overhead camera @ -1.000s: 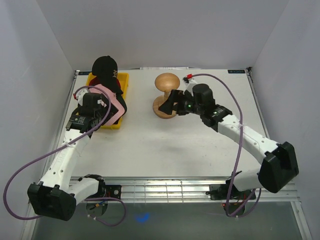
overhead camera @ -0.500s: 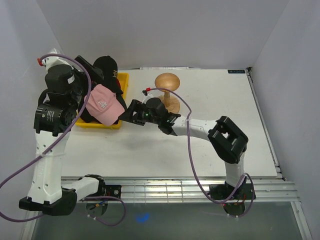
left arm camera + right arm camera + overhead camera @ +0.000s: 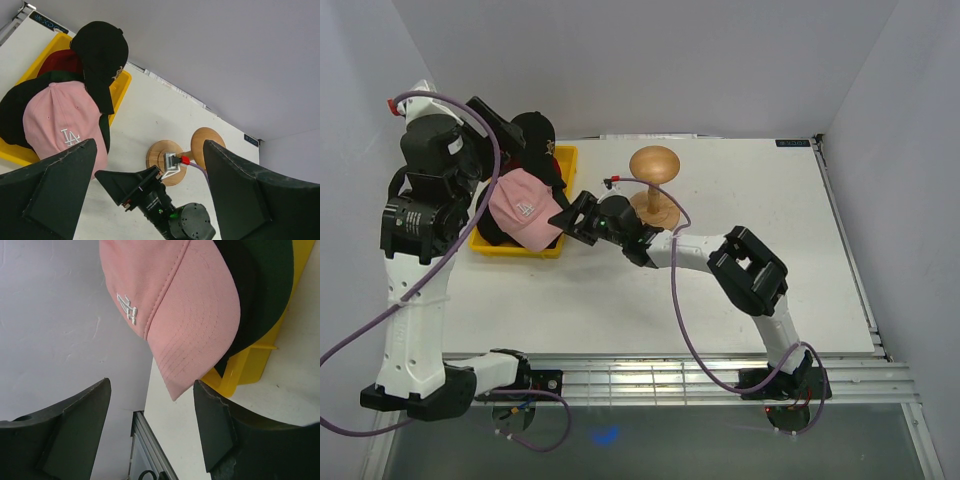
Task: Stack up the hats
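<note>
Now the pink cap tops the pile in the tray, at the left of the top view. My right jaws, wide open and empty, face its brim: next, probably, grip it. Left jaws gape empty above.

The white-and-black left arm stands nearly upright from its base, its wrist lifted high at the rear left, and the black two-finger left end effector points nearly level to the right with its fingers spread wide apart. The white-and-black right arm folds sharply at the elbow and reaches low and far across to the left. Its forearm lies almost level, and the black right end effector points leftward with its fingers likewise parted.
</note>
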Available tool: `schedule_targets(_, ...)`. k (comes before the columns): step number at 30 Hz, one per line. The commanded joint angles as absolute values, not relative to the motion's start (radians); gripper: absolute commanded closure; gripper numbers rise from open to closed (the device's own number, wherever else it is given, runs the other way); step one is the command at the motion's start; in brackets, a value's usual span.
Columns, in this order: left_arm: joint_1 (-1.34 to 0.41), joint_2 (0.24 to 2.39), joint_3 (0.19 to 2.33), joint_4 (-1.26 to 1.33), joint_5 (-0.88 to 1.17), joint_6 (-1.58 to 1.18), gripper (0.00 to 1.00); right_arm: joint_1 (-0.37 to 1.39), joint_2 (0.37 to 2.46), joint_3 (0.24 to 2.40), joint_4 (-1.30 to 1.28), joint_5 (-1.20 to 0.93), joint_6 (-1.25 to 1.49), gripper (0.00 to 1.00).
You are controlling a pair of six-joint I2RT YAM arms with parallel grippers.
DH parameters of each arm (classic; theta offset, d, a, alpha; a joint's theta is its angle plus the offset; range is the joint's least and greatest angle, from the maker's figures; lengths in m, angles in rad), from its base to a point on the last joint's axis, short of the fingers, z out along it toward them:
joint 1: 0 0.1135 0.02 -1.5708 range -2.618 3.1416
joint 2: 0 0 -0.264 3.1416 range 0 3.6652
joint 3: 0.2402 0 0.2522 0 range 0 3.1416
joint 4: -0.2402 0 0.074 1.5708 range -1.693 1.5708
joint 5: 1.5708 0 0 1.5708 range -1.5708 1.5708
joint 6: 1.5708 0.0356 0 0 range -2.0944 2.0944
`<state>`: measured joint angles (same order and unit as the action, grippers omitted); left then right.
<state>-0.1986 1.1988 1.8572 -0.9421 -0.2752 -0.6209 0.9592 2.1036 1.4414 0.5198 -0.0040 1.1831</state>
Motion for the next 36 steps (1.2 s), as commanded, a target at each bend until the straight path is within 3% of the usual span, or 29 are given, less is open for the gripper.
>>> schedule_targets(1,-0.201,1.209,1.891,-0.943,-0.252,-0.620,0.02,0.974,2.115,1.479,0.555,0.058,1.236,0.28)
schedule_targets(23,-0.199,1.212,1.861,-0.899,-0.207,-0.624,0.02,0.989,2.204,1.529,0.584,0.081,1.328,0.28)
schedule_targets(36,-0.201,1.187,1.807,-0.873,-0.209,-0.618,0.02,1.000,2.220,1.534,0.623,0.077,1.350,0.37)
